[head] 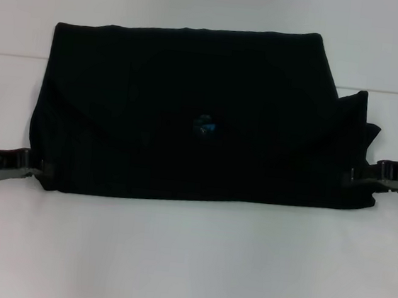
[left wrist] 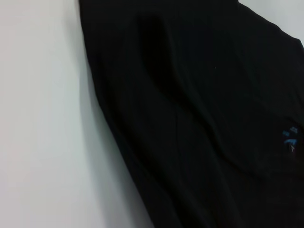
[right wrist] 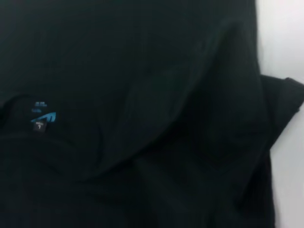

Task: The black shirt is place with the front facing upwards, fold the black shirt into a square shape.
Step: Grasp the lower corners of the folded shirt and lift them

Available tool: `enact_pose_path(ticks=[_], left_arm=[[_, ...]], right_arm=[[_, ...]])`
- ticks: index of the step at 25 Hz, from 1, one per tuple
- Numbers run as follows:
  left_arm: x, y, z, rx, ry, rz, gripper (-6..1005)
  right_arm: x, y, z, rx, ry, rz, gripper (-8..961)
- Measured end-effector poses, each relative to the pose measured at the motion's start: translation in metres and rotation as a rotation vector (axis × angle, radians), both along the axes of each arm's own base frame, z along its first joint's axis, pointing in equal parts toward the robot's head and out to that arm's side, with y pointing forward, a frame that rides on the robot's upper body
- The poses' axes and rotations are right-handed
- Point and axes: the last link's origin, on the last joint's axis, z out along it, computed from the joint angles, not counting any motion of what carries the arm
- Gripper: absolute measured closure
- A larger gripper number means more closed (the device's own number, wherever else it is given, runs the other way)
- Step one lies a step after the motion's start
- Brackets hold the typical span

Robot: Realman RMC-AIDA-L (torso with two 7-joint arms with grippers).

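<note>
The black shirt lies folded into a wide rectangle in the middle of the white table. Its small blue neck label shows near the centre. A sleeve flap juts out past the right edge. My left gripper is at the shirt's near left corner, touching the cloth. My right gripper is at the right edge, low down, against the cloth. The left wrist view shows the shirt with its label. The right wrist view is filled by the shirt with its label and soft creases.
Bare white table surrounds the shirt on all sides, with a broad strip along the near edge. A faint seam line crosses the tabletop behind the shirt's far part.
</note>
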Motion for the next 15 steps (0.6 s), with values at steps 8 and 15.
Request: enact_pose_path(ticks=[8,15], left_arm=[[0.0010,-0.0004,0.0007,-0.004,-0.005,-0.005,947],[0.0018,-0.0003,0.0014,-0.005,-0.006,-0.011,947]], right_arm=[[-0.0070,0.0010,-0.0063,-0.016,-0.022,0.032,172],[-0.0068,0.0007,-0.0079,-0.024,-0.030,0.033,503]])
